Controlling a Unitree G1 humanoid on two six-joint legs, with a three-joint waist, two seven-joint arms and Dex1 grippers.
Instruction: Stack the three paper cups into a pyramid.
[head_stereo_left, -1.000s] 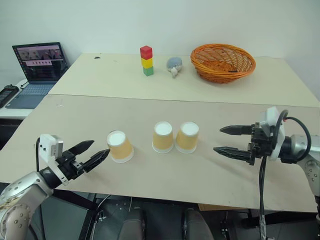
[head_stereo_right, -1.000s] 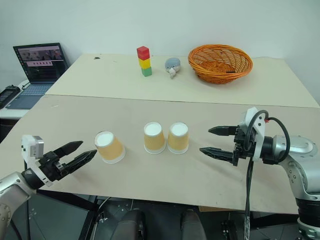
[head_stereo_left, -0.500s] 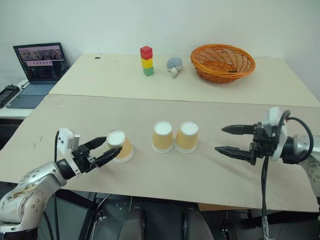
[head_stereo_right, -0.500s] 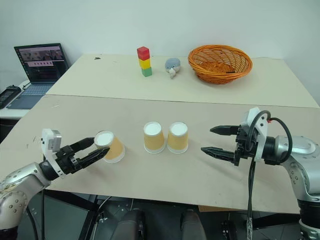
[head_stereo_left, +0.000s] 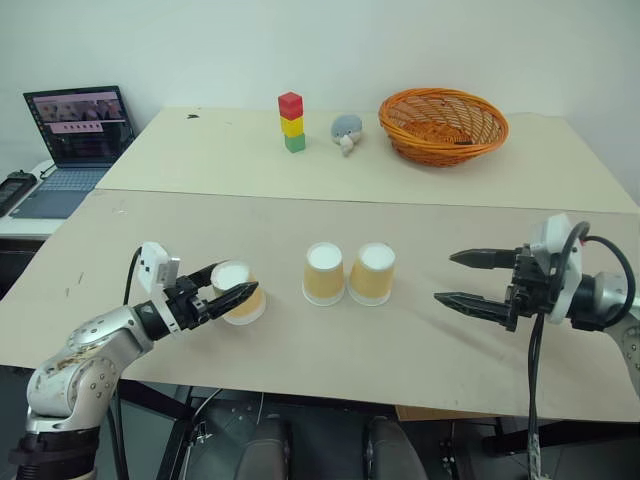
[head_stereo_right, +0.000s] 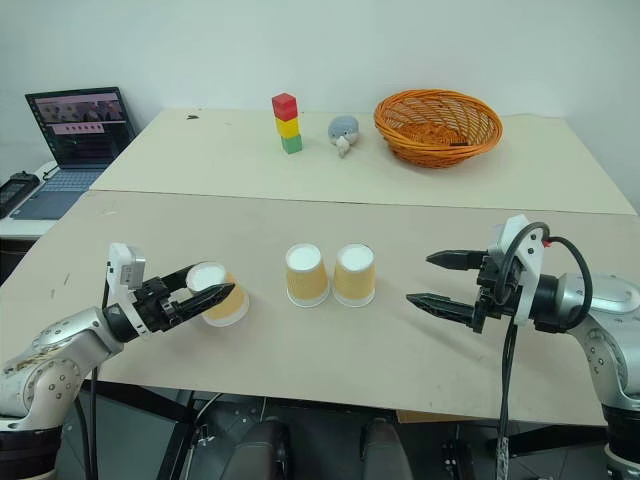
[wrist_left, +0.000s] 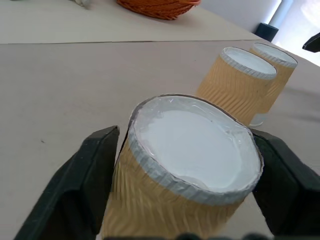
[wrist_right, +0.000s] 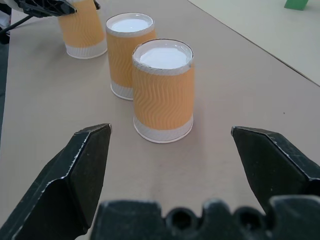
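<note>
Beige table (head_stereo_left: 300, 215) in the head views: two cups (head_stereo_left: 325, 273) (head_stereo_left: 372, 273) stand upside down, touching, at centre; left gripper (head_stereo_left: 228, 294) clasps the third cup (head_stereo_left: 240, 292) — right gripper (head_stereo_left: 455, 278) spread wide, well apart. Left wrist view: fingers (wrist_left: 85, 175) flank that cup's sides. Right wrist view: open fingers (wrist_right: 82, 165) face the pair.

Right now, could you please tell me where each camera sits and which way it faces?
Head pair: looks down over the table; both arms show.
Left wrist: looks along the left end effector at the nearest cup.
Right wrist: looks along the open right end effector at the cup pair.
Shared: all three cups.
</note>
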